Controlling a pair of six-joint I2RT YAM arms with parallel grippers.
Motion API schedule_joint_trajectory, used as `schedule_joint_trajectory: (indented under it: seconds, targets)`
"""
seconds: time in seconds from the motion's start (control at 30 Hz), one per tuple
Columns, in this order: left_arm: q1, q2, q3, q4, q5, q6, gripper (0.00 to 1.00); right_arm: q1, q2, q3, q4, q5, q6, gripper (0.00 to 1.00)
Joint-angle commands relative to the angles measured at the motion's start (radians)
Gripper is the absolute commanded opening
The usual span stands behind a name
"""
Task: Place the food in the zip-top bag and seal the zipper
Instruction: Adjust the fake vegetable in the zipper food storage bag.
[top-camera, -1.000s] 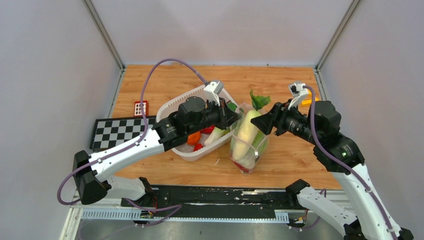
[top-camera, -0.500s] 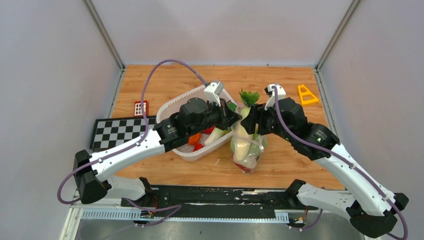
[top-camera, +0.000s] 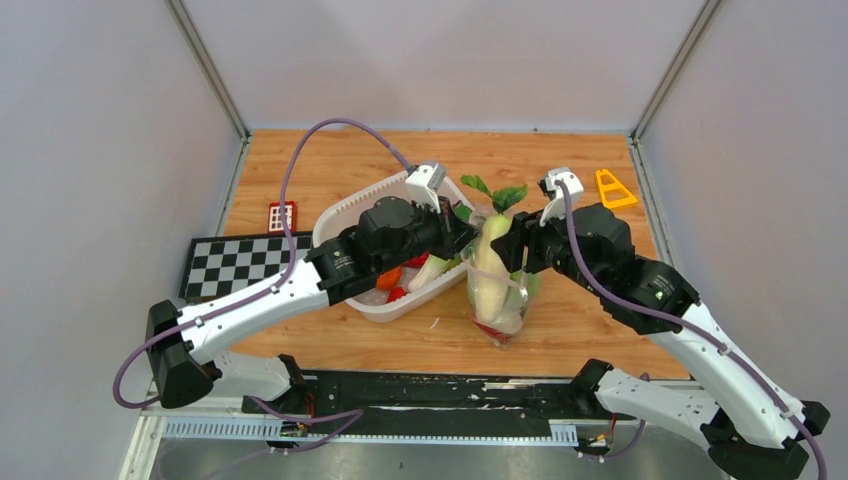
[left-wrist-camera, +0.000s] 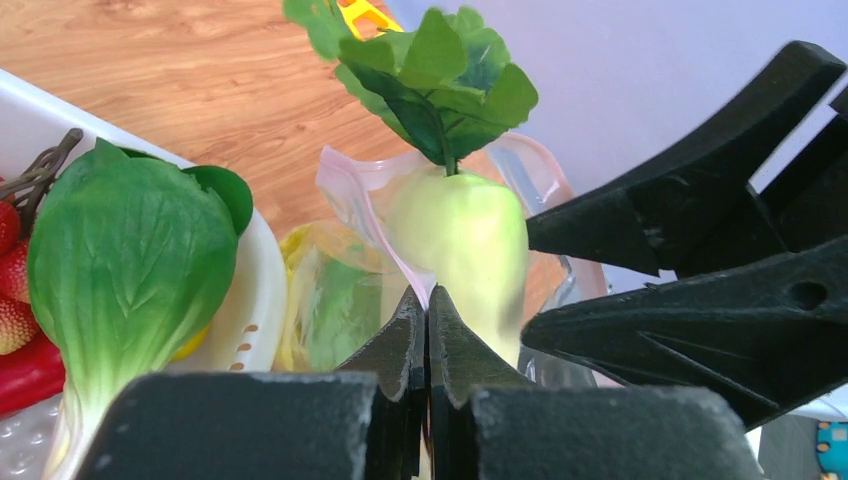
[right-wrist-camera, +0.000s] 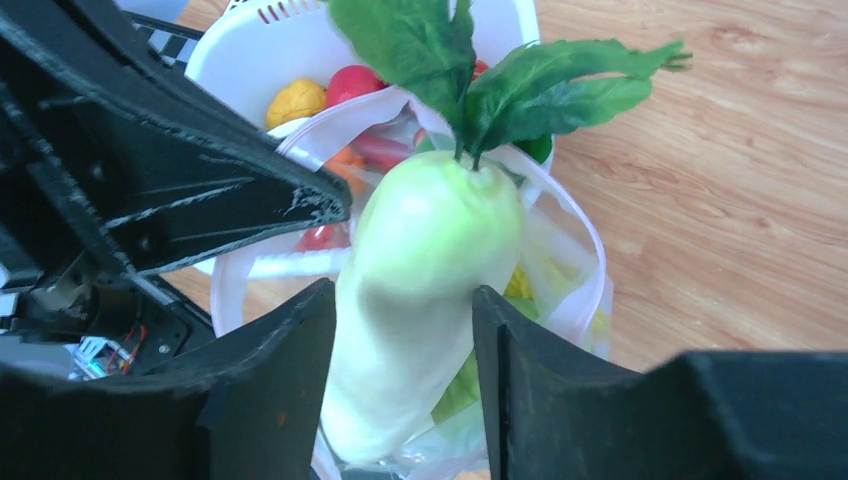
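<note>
- Left gripper: jaws pressed flat together on the near lip of the zip-top bag, low in the centre of the left wrist view. It pinches the zipper strip and props the mouth open.
- Right gripper: half open around the long white radish, one finger on each flank at mid-body.
- Long white radish: upright at the centre of the top view. Its lower part is inside the bag and its green leaves stand clear above the mouth.
- Zip-top bag: hangs from the left gripper above the wooden table, just right of the white tub (yellow, green and red pieces already inside).
- White tub: holds a leafy green piece with red and orange items beside it.
- Handling note: close the right fingers on the radish, lower it straight down and keep the left pinch firm so the lip does not fold inward. Open the right fingers only once the radish is supported.
- Caution: the radish probably has to lean or lie flat before the strip can close over the leaves. Whether its base already rests on the bag floor is unclear through the plastic.
</note>
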Motion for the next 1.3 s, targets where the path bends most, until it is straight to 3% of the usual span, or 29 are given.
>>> schedule_joint_trajectory:
  seconds: [0.0,0.2,0.3,0.37,0.47,0.67,1.0,1.27]
  targets:
    - [-0.003,-0.053,0.041,0.092,-0.015,0.018,0.0,0.007,0.033,0.049,-0.033,0.07,0.006,0.57]
    - [-0.003,-0.058,0.044,0.113,0.011,0.028,0.0,0.007,0.103,0.041,-0.019,0.118,0.075,0.72]
    - [-0.002,-0.053,0.046,0.119,0.025,0.031,0.0,0.008,0.131,0.033,0.003,0.125,0.074,0.73]
    - [-0.003,-0.052,0.043,0.12,0.021,0.034,0.0,0.006,0.137,0.033,0.005,0.122,0.053,0.64]
    - [-0.004,-0.052,0.046,0.107,-0.006,0.041,0.0,0.007,0.113,0.018,0.035,0.084,-0.01,0.4]
    - [-0.003,-0.061,0.041,0.096,-0.046,0.041,0.0,0.007,0.027,0.019,0.082,-0.076,-0.15,0.23]
    - [-0.002,-0.072,0.052,0.079,-0.133,0.052,0.0,0.007,0.023,0.059,-0.031,-0.22,-0.251,0.19]
    - [-0.003,-0.073,0.071,0.079,-0.175,0.071,0.0,0.007,0.182,0.171,-0.252,-0.242,-0.306,0.16]
